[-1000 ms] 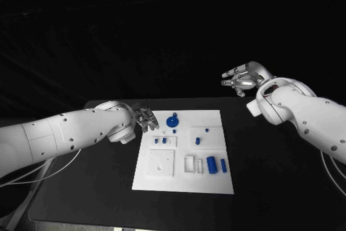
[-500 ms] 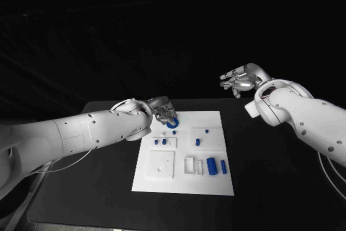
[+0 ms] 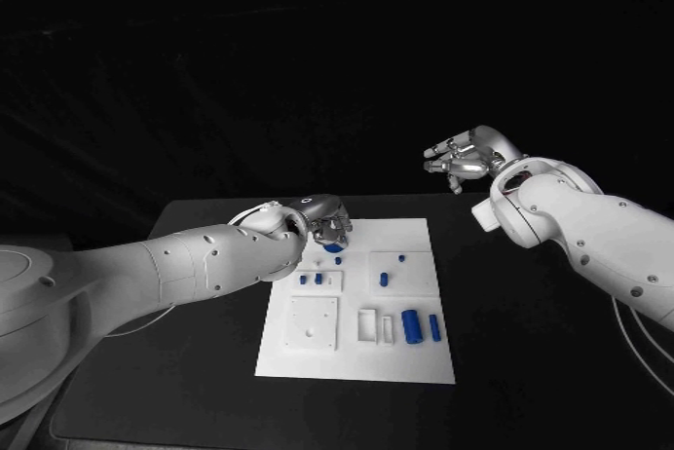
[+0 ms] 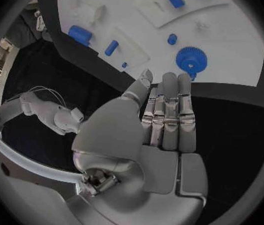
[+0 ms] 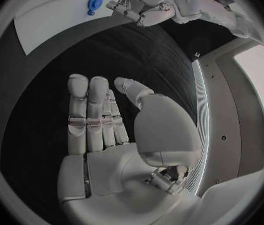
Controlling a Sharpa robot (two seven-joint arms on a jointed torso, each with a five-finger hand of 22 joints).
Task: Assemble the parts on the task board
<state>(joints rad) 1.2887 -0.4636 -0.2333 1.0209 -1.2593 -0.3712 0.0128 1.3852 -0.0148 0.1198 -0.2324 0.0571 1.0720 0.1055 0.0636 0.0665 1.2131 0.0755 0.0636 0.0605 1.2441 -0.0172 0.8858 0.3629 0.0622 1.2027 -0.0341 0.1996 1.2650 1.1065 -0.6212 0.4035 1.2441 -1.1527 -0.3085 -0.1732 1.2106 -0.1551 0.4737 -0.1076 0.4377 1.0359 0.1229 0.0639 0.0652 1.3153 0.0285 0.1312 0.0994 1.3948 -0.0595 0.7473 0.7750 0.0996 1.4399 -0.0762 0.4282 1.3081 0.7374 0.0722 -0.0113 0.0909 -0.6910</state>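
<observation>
In the head view the left hand covers most of the blue gear at the board's far left corner, so only the gear's lower edge shows, and whether the fingers touch it cannot be told there. The left wrist view shows the whole gear just past the fingertips (any contact is still unclear), while the board is cut off by the circle's rim. The small blue parts on the board are mostly little cylinders and pegs. In the right wrist view the board is cut by the rim, and the gear is tiny.
</observation>
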